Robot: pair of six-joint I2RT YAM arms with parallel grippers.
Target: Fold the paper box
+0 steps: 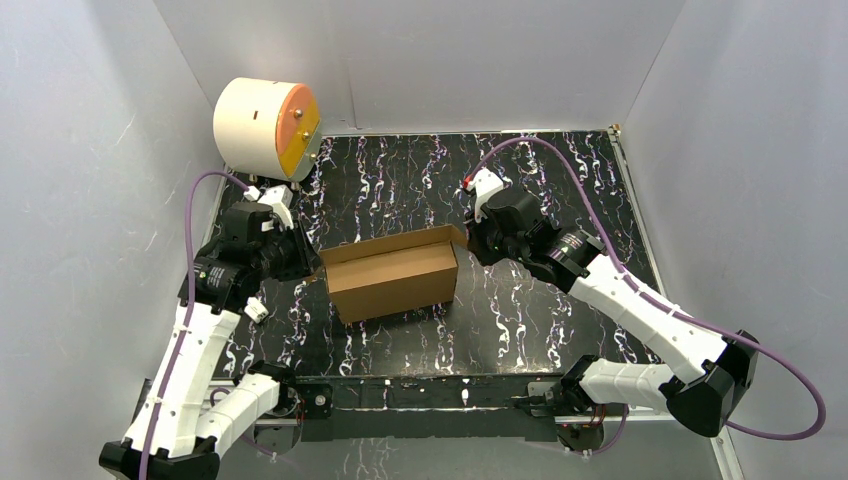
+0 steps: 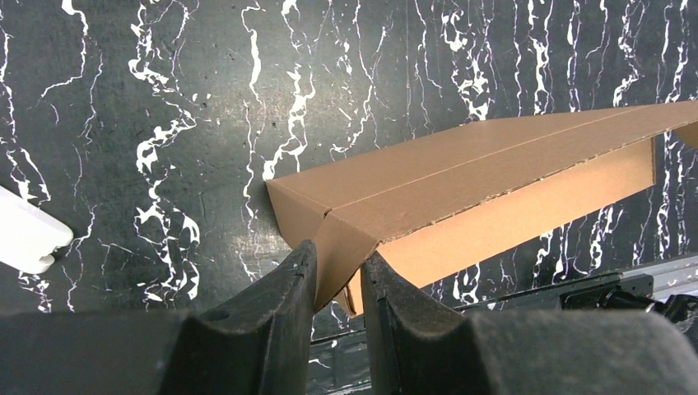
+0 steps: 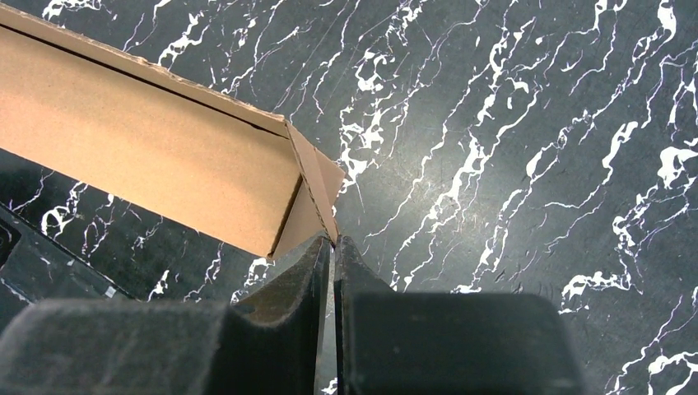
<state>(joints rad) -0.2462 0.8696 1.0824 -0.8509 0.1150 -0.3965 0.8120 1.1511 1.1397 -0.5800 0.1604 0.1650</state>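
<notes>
Closest in, at the left wrist, the two black fingers of the left pincer [image 2: 339, 257] stand a narrow gap apart. That gap is filled by the folded end flap of the paper box [image 2: 494, 181], which they have clamped at its lower corner. From those fingertips the brown cardboard runs away up and to the right, a long panel with a fold line along it and a lighter face showing below. Off to this pincer's left a small white piece [image 2: 25, 239] pokes in at the edge; I can't tell what it is.

At the other wrist the right pincer [image 3: 332, 240] is drawn almost fully together, only a sliver between its fingers. The thin edge of the box's end flap is nipped right at the tips. The cardboard wall stretches away up and to the left from there.

Seen from above, the box sits open-topped between the two pincers on the black, white-veined tabletop [image 1: 560, 180], a little skewed. The left pincer is at its left end and the right one at its far right corner. Beyond the left pincer, at the back left corner, there is a cream cylinder with an orange face [image 1: 265, 125], the face turned to the right. A purple cable [image 1: 560, 160] arcs over the table behind the right pincer.
</notes>
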